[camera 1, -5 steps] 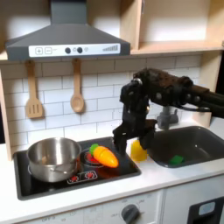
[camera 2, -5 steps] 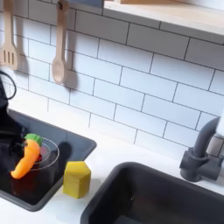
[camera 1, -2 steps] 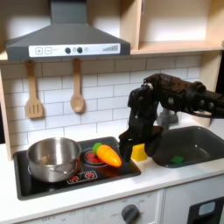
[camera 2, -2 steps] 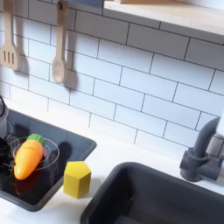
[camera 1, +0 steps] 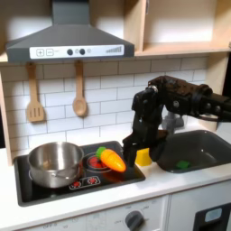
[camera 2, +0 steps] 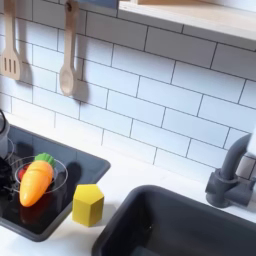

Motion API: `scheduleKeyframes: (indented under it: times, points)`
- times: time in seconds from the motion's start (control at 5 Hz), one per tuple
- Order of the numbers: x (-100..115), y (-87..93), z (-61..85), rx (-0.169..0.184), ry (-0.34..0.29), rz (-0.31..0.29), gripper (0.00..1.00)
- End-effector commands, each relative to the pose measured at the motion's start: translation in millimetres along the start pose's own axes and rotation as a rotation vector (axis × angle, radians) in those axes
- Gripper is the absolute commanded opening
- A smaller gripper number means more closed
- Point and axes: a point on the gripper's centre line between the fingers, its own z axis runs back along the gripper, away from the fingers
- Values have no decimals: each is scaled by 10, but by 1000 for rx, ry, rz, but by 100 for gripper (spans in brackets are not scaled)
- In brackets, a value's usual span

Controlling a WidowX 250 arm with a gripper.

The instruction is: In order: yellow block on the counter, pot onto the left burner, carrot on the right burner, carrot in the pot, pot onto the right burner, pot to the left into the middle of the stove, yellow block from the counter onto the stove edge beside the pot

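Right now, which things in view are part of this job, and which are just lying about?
Job things: the pot, the carrot on a burner, the yellow block on the counter, the stove, the gripper.

Lying about: wooden spatula, wooden spoon, small green piece in the sink, faucet.

yellow block [camera 1: 143, 158]: mostly hidden behind the gripper [camera 1: 133, 155] in the first exterior view, lower centre.
gripper jaws: wide open.
stove [camera 2: 70, 196]: cut off by the second exterior view's left and bottom edges.
pot [camera 2: 3, 126]: only a sliver at the second exterior view's left edge.
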Motion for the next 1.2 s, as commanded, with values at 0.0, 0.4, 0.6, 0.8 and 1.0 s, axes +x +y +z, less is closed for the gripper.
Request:
scheduleKeyframes:
  times: [0.0, 0.4, 0.6, 0.8, 1.0]
  points:
    - [59, 53, -112, -54, 4, 54, 100]
    - [267, 62, -268, -66, -44, 75, 100]
    - [349, 71, -232, -99, -78, 97, 100]
    - [428, 82, -78, -120, -154, 110, 100]
    - [543, 52, -56, -171, -214, 129, 51]
